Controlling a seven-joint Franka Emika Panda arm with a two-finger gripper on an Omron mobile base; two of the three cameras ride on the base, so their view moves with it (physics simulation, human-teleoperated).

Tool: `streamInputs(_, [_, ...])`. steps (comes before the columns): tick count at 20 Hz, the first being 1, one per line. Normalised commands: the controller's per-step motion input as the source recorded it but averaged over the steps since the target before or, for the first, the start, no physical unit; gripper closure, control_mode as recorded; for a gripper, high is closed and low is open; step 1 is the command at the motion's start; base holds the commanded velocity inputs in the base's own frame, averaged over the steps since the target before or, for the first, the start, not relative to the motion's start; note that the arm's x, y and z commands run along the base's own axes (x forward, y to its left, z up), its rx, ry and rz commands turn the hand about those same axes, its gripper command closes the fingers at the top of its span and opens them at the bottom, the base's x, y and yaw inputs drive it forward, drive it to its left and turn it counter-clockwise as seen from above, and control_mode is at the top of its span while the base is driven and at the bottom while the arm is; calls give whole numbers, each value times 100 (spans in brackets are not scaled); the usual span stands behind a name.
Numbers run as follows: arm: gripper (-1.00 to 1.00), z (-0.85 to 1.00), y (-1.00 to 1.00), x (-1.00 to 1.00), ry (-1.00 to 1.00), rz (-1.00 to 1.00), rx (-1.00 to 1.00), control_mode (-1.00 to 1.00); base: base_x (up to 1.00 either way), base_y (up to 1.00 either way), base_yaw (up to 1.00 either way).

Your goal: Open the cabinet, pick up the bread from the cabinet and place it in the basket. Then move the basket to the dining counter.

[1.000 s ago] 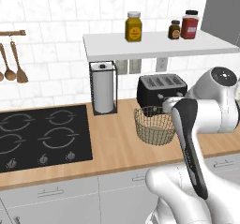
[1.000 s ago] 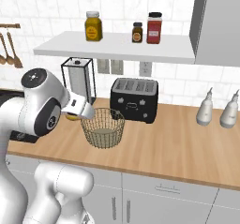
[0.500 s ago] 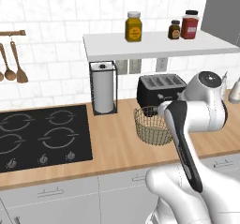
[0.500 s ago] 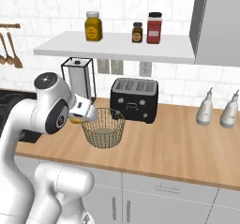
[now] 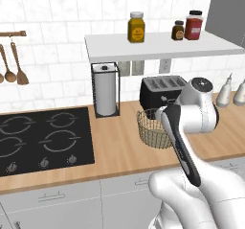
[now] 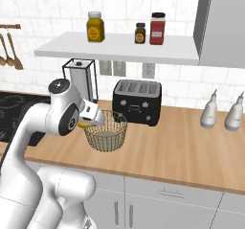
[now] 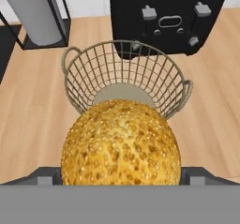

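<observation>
The bread (image 7: 121, 143), a round seeded yellow-orange bun, sits between my fingertips (image 7: 47, 176), with my gripper (image 7: 120, 176) shut on it. It hangs over the near left rim of the wire basket (image 7: 126, 44). From the right base view the bread (image 6: 85, 124) peeks out under my gripper (image 6: 92, 118), just left of the basket (image 6: 106, 131). The basket (image 5: 152, 130) stands on the wooden worktop in front of the black toaster (image 6: 137, 101). The dark grey cabinet (image 6: 223, 22) is at the upper right. The dining counter is out of view.
A paper towel holder (image 5: 105, 90) stands left of the basket and the black hob (image 5: 43, 139) lies further left. Two white bottles (image 6: 223, 114) stand at the right. Jars (image 6: 95, 27) sit on the white shelf above.
My arm has swung to the right, carrying the bread closer over the basket. The basket and toaster have not moved.
</observation>
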Motion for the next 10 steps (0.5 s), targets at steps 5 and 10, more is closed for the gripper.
streamInputs(5, [100, -31, 0, 44, 6, 1, 0, -100, 0, 0, 0])
streamInputs(10, [100, -23, -14, 40, 2, 0, 0, -100, 0, 0, 0])
